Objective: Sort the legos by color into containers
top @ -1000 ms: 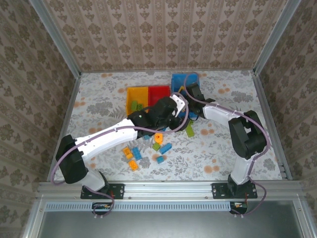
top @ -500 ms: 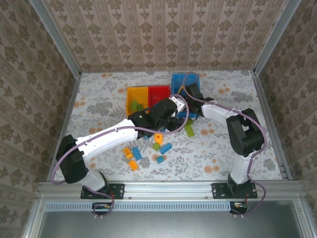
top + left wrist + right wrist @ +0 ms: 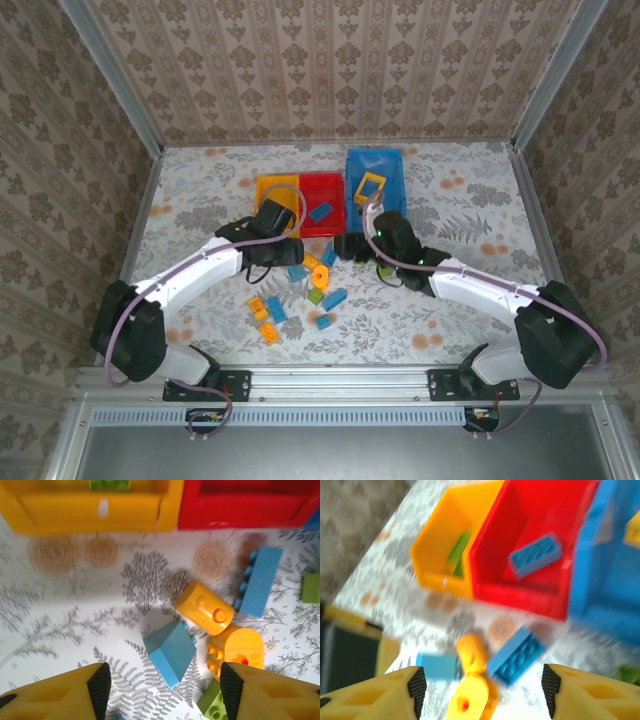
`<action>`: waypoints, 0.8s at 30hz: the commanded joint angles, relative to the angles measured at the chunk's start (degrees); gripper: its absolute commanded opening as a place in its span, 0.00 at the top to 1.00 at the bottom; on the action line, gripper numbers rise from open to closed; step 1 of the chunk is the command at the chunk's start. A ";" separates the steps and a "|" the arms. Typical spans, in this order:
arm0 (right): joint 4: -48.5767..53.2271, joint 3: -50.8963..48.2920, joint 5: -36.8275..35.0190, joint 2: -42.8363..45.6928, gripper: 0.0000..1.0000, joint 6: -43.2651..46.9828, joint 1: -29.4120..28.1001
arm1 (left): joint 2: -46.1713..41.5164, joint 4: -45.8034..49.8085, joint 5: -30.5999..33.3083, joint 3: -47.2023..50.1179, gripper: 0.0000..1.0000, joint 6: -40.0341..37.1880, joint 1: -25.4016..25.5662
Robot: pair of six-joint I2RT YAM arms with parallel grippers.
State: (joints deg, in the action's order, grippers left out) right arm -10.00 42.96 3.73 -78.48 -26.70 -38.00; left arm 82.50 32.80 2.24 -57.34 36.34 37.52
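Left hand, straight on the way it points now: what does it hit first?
Most likely the small light-blue sloped plastic brick, which lies centred just ahead of the open left hand. The yellow-orange cylindrical brick lies just beyond it and to one side. Depth is hard to judge.

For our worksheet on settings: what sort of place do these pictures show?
Probably a robot test cell, not a home: two white robot arms bolted to a silver metal frame rail, inside wallpaper-patterned panel walls around a floral-printed table.
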 commanded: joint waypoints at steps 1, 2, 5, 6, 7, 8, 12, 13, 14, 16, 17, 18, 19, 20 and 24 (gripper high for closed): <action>-1.97 -2.44 3.39 2.99 0.33 2.52 -1.74 | 3.51 0.70 -5.21 -2.25 0.36 4.41 0.01; -1.59 -2.99 3.59 3.47 0.32 1.95 -1.89 | 5.40 2.63 -5.11 -4.02 0.35 4.14 0.01; -1.44 -4.49 3.25 4.91 0.32 0.88 -1.90 | 10.59 7.11 -5.22 -6.95 0.35 4.73 -0.16; -1.29 -4.63 3.24 5.12 0.32 0.88 -1.90 | 11.51 7.76 -5.46 -7.27 0.35 5.20 -0.21; -1.06 -4.64 3.16 5.32 0.32 0.90 -1.90 | 12.31 8.23 -5.72 -7.52 0.35 5.67 -0.30; -0.93 -4.59 3.19 5.41 0.32 1.00 -1.89 | 12.86 8.59 -5.83 -7.72 0.35 6.09 -0.17; -1.61 -4.62 3.39 5.26 0.31 0.76 -1.90 | 15.21 9.30 -6.66 -8.36 0.35 7.32 -0.19; -2.09 -4.66 3.64 5.10 0.31 0.64 -1.90 | 15.95 9.39 -7.02 -8.65 0.35 7.48 -0.08; -2.58 -4.73 4.00 4.97 0.31 0.44 -1.86 | 16.55 9.20 -7.29 -8.78 0.35 7.55 -0.03; -3.54 -4.71 4.57 4.76 0.31 0.03 -1.86 | 17.49 7.64 -7.91 -8.58 0.35 7.87 0.09; -3.62 -4.68 4.71 4.65 0.31 -0.16 -1.86 | 17.90 6.98 -7.99 -8.61 0.35 8.11 0.10; -3.62 -4.50 4.80 4.61 0.31 -0.36 -1.90 | 18.58 6.58 -7.88 -9.04 0.35 8.12 0.19; -3.62 -4.51 4.89 4.57 0.31 -0.37 -1.90 | 19.22 6.62 -7.77 -9.44 0.35 8.05 0.19; -3.63 -4.46 4.94 4.61 0.30 -0.38 -1.88 | 19.82 6.82 -7.68 -9.82 0.35 7.92 0.18; -3.62 -4.55 4.89 4.59 0.30 -0.43 -1.90 | 21.32 6.57 -6.46 -9.91 0.38 7.60 0.28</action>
State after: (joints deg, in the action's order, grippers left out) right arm -11.94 38.76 7.57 -74.22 -26.37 -39.81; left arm 102.96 38.92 -4.73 -66.15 43.07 37.52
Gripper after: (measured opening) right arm 0.695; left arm 0.627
